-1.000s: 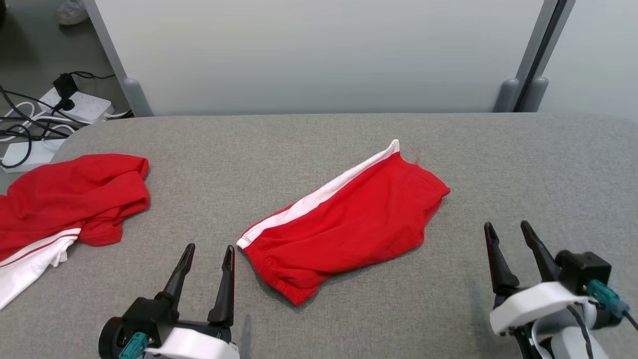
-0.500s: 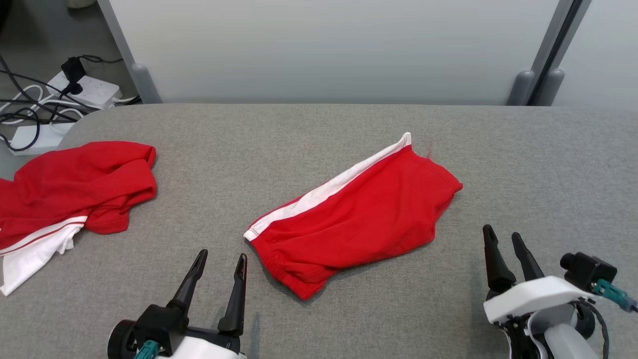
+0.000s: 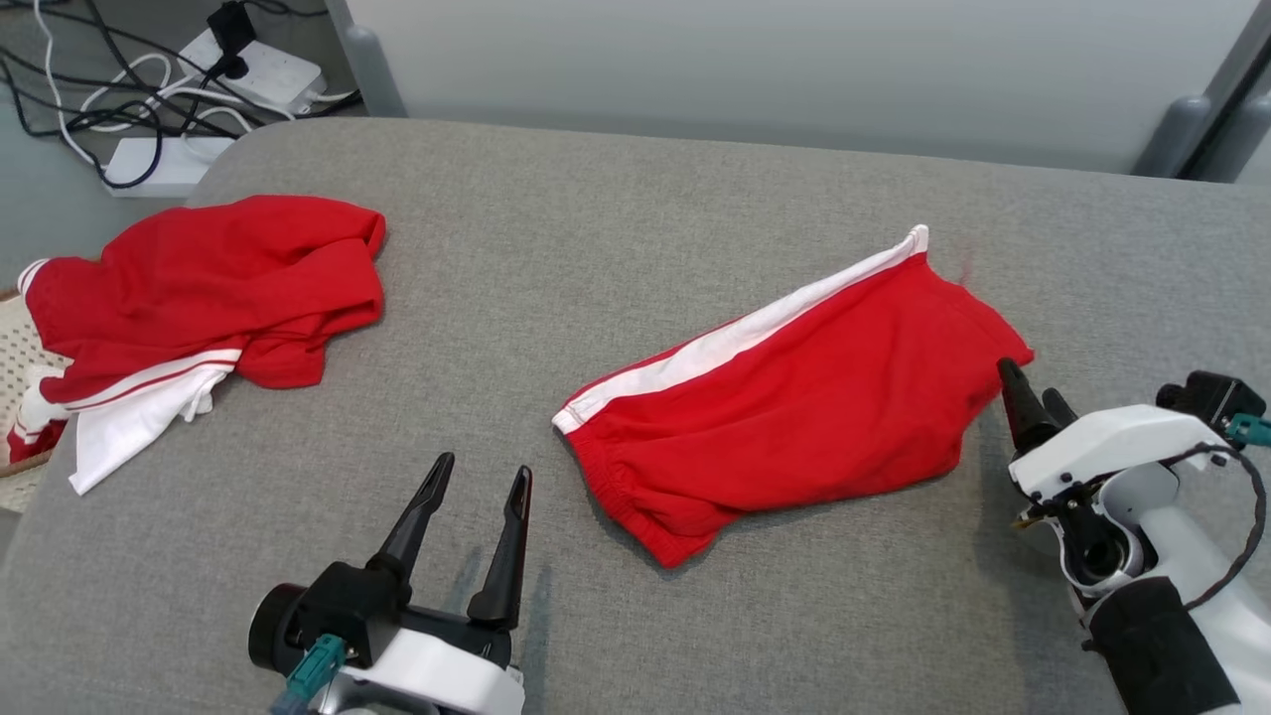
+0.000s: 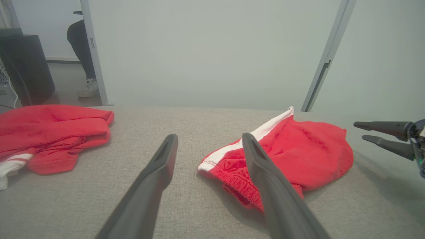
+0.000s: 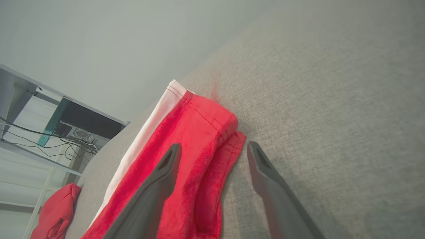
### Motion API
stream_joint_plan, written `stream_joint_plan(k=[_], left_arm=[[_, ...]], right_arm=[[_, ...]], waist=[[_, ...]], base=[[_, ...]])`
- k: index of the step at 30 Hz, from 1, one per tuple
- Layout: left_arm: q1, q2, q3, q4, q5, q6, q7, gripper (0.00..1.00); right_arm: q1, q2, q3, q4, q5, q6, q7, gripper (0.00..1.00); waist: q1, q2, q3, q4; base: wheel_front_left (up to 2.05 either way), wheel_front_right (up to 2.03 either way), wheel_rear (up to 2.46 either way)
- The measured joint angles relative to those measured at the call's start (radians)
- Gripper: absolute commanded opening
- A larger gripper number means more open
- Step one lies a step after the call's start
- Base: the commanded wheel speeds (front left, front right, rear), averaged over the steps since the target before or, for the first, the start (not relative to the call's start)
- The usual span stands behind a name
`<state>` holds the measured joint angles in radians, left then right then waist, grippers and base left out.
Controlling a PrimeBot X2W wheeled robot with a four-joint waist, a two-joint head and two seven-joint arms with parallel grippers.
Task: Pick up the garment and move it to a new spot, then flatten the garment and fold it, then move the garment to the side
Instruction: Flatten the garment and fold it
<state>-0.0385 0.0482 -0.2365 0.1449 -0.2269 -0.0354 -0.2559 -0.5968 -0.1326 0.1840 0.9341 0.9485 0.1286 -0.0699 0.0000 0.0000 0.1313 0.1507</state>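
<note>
The shorts (image 3: pixel 794 397) are laid folded at the middle of the tabletop (image 3: pixel 616 179), well apart from a crumpled red garment (image 3: pixel 209 288) at its left end. Their long axis is run from the waistband corner, near and left, to the hem end, far and right, with the white stripe along the far edge. The right pincer (image 3: pixel 1028 382) is held wide at the hem end. In its wrist view one finger is seen over the cloth and the other over bare tabletop, so the edge is straddled; contact cannot be told. The left pincer (image 3: pixel 485 467) is likewise spread wide, just left of the waistband corner and apart from it. The right arm is judged the nearer for the shift aside.
</note>
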Motion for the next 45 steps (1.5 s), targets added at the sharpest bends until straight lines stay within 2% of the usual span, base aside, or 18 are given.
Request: stream_joint_plan(k=[9, 17, 18, 19, 27, 33, 41, 45], left_arm=[[-0.048, 0.0, -0.036, 0.002, -0.023, 0.002, 0.0, 1.0], [-0.074, -0.002, -0.05, 0.002, -0.032, 0.01, 0.0, 1.0], [-0.074, -0.002, -0.05, 0.002, -0.032, 0.01, 0.0, 1.0], [-0.074, -0.002, -0.049, 0.002, -0.033, 0.01, 0.0, 1.0], [-0.074, -0.002, -0.037, 0.001, -0.04, 0.014, 0.0, 1.0], [-0.074, -0.002, -0.028, 0.001, -0.04, 0.015, 0.0, 1.0], [-0.068, -0.002, -0.007, -0.002, -0.036, 0.014, 0.0, 1.0], [-0.06, -0.002, -0.001, -0.002, -0.029, 0.011, 0.0, 1.0]], right_arm=[[-0.146, -0.035, -0.007, 0.215, 0.013, -0.002, 0.071, 1.0], [-0.242, -0.036, -0.008, 0.307, 0.038, -0.002, 0.131, 1.0], [-0.246, -0.037, -0.006, 0.311, 0.036, -0.002, 0.132, 0.46], [-0.25, -0.037, -0.005, 0.315, 0.035, -0.001, 0.132, 0.0], [-0.253, -0.024, 0.013, 0.341, 0.027, -0.001, 0.113, 0.0], [-0.207, -0.022, 0.014, 0.307, 0.031, -0.001, 0.06, 0.0], [-0.088, -0.007, 0.014, 0.232, 0.045, -0.001, -0.1, 0.0], [-0.043, 0.003, 0.012, 0.212, 0.046, -0.001, -0.142, 0.0]], waist=[[0.0, 0.0, 0.067, 0.06], [0.0, 0.0, 0.1, 0.086], [0.0, 0.0, 0.1, 0.085], [0.0, 0.0, 0.101, 0.084], [0.0, 0.0, 0.093, 0.057], [0.0, 0.0, 0.078, 0.024], [0.0, 0.0, 0.041, -0.033], [0.0, 0.0, 0.023, -0.061]], base=[[0.0, 0.0, 0.0], [0.0, 0.0, 0.0], [0.0, 0.0, 0.0], [0.0, 0.0, 0.0], [0.0, 0.0, 0.0], [0.0, 0.0, 0.0], [0.0, 0.0, 0.0], [0.0, 0.0, 0.0]])
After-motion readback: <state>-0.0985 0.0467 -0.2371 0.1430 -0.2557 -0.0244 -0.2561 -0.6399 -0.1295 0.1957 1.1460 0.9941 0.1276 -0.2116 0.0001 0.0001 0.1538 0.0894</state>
